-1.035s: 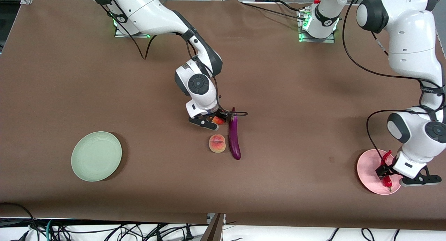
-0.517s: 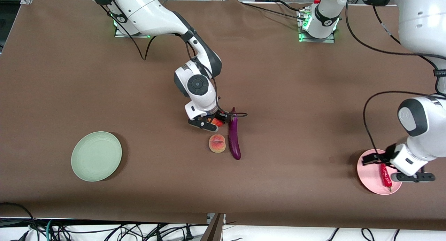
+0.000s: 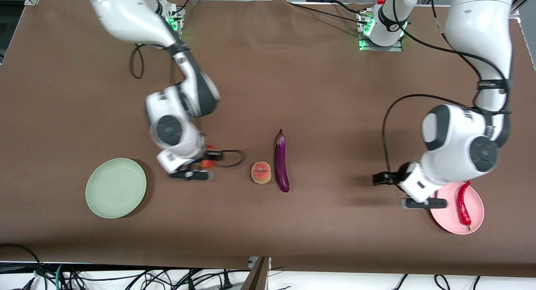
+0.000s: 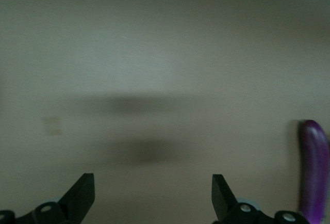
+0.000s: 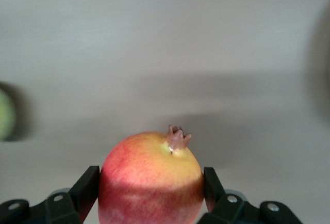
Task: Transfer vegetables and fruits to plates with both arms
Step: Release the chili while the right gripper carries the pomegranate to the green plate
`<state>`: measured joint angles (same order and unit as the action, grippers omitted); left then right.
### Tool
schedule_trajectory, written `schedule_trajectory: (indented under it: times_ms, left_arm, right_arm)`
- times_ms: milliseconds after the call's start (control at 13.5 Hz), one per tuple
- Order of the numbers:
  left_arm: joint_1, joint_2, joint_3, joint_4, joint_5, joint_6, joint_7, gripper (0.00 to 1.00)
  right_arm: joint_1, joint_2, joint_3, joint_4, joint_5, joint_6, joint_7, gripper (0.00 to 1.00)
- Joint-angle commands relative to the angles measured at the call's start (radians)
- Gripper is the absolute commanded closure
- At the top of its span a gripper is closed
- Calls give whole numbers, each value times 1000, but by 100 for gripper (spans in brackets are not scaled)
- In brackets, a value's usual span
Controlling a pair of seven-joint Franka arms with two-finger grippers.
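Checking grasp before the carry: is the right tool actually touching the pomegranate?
Touching. The right wrist view shows the right tool with both fingers pressed flush against the sides of the pomegranate, no gap either side.

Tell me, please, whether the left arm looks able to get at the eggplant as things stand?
Probably yes. The left gripper is open and empty over bare table beside the pink plate, and nothing lies between it and the eggplant. Only the peach sits close beside it.
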<state>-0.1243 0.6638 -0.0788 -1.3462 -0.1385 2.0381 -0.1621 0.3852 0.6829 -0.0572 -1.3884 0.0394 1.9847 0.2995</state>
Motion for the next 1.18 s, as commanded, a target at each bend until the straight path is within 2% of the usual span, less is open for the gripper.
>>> schedule_trajectory:
  times_ms: [0,222,296,591,739,887,961,1035,1109]
  left_arm:
    - [-113,8,14,-13,-35,65,-118,0]
    - [-234,69,16,-11,-23,163,-278,0]
    - [-267,91,19,-11,-21,212,-321,0]
    - [-365,181,31,-13,6,390,-393,0]
    - [-396,198,34,-22,98,415,-447,0]
    - [-403,197,31,-24,134,415,-458,0]
    - [-426,197,31,-42,134,415,-458,0]
    - [-431,197,31,-71,134,415,-442,0]
    - [-429,191,31,-106,135,430,-432,0]
  right_arm:
    - [-135,-17,-27,-23,2,-23,-294,79]
    - [-305,4,-26,-27,8,-7,-521,79]
    - [-333,19,-26,-27,14,2,-555,79]
    - [-362,61,-27,-27,7,109,-608,79]
    - [-373,90,-27,-27,0,193,-608,78]
    - [-373,113,-27,-27,-1,265,-620,76]
    - [-374,121,-27,-27,2,285,-626,69]
    - [-373,125,-27,-27,8,287,-623,40]
    - [-374,125,-27,-27,10,287,-613,6]
